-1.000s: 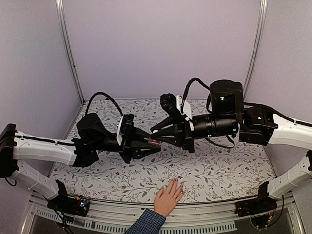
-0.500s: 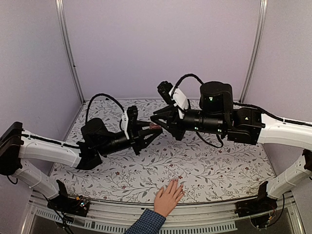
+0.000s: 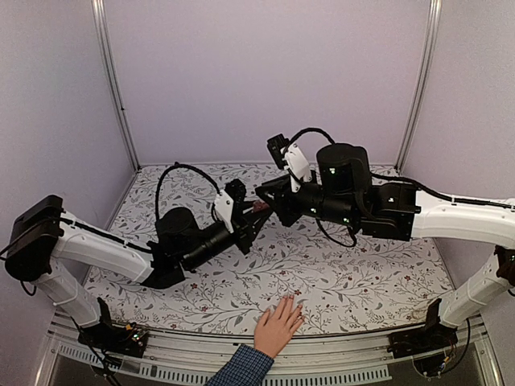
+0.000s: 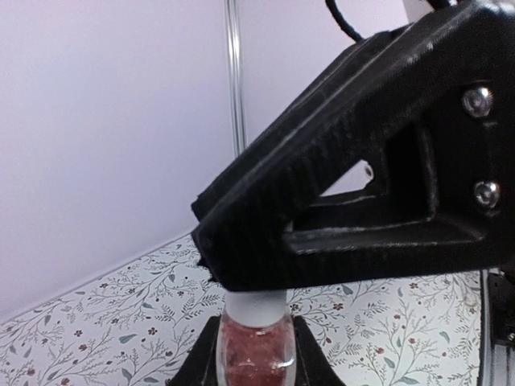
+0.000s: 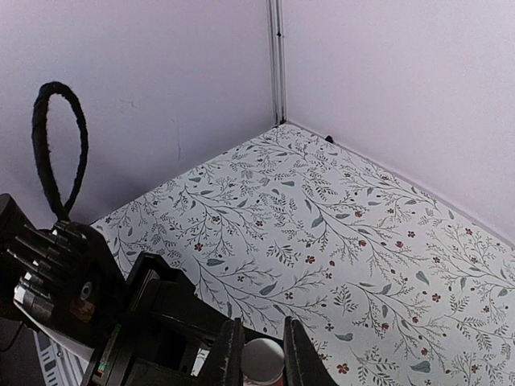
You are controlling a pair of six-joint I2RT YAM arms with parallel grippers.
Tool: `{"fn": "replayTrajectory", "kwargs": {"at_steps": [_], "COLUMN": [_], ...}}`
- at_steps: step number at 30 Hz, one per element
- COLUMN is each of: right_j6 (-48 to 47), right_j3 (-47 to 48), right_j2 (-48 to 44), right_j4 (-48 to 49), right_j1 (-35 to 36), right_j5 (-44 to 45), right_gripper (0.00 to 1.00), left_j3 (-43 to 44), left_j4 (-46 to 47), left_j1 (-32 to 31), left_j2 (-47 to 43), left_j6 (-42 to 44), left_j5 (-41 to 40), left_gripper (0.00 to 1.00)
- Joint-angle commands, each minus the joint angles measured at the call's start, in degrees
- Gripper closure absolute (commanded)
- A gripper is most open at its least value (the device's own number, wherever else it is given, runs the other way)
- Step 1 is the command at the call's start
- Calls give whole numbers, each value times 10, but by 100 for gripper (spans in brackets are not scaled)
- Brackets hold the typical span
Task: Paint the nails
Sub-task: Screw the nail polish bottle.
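A light-skinned hand (image 3: pixel 278 325) with a blue checked cuff (image 3: pixel 241 367) lies flat at the table's near edge; its nails (image 3: pixel 290 302) are too small to make out. My left gripper (image 3: pixel 249 215) is shut on a small pink bottle (image 3: pixel 257 207) and holds it in the air above the middle of the table. In the left wrist view the bottle (image 4: pixel 256 350) sits between my fingers (image 4: pixel 311 363), its white cap (image 4: pixel 256 309) pointing away. My right gripper (image 3: pixel 263 201) is shut on that cap (image 5: pixel 263 361), with a finger (image 5: pixel 231 354) on each side.
The flowered tablecloth (image 3: pixel 362 281) covers the table. Purple walls and metal corner posts (image 3: pixel 113 80) enclose the back and sides. My two arms meet in the air above the table's middle, well behind the hand.
Both grippers, joined at the bottle, have come down a little and moved toward the back wall. The left arm has swung round with the bottle. The hand has not moved.
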Motion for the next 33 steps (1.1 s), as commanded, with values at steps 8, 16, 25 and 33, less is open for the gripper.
{"fn": "replayTrajectory", "kwargs": {"at_steps": [8,16,25,33], "right_j6": [33,24,-29,-150], "right_j3": [-33,-54,-105,-119], "right_j2": [-8,-46,-118,-184], "right_j4": [-22,-7,9,-12], "right_j1": [11,11,11,11], "right_j5": [-20,-18,-81,-289], "right_gripper": [83,53,20,20], "left_j3": [34,22,7,21], "left_j4": [56,41,-2,-53], "left_j1": [-7,-8,26,64], "left_j2": [-8,-25,-76,-101], "left_j6": [30,29,-5,-53], "left_j5": [-85,-69,174,521], "left_gripper": [100,100,100,98]}}
